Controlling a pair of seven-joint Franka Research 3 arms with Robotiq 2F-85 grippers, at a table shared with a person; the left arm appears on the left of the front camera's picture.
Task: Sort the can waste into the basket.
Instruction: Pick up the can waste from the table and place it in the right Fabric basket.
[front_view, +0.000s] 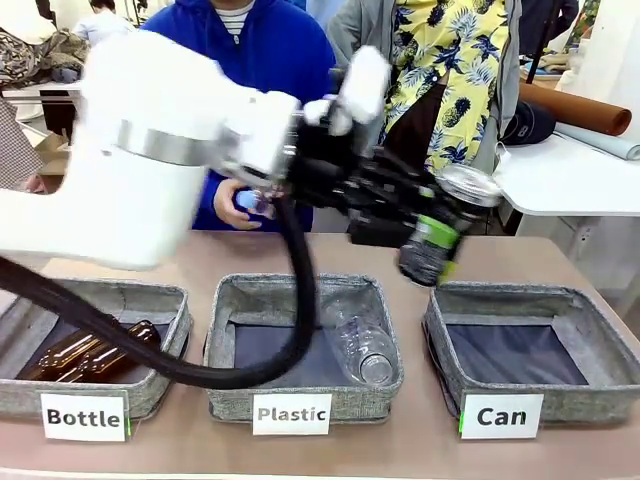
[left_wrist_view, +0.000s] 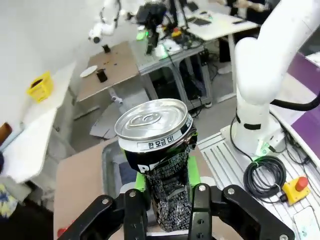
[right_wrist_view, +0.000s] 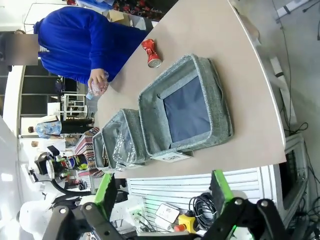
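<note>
My left gripper is shut on a black-and-silver can, which hangs tilted just above the far left corner of the grey basket labelled "Can". In the left wrist view the can stands upright between my green pads, with my left gripper clamped on its dented lower body. My right gripper is open and holds nothing, well back from the Can basket. A crushed red can lies on the table beyond that basket, toward the person.
The "Plastic" basket holds a clear bottle. The "Bottle" basket holds brown bottles. A person in blue at the far side holds a small plastic bottle. My left arm's black cable hangs over the middle basket.
</note>
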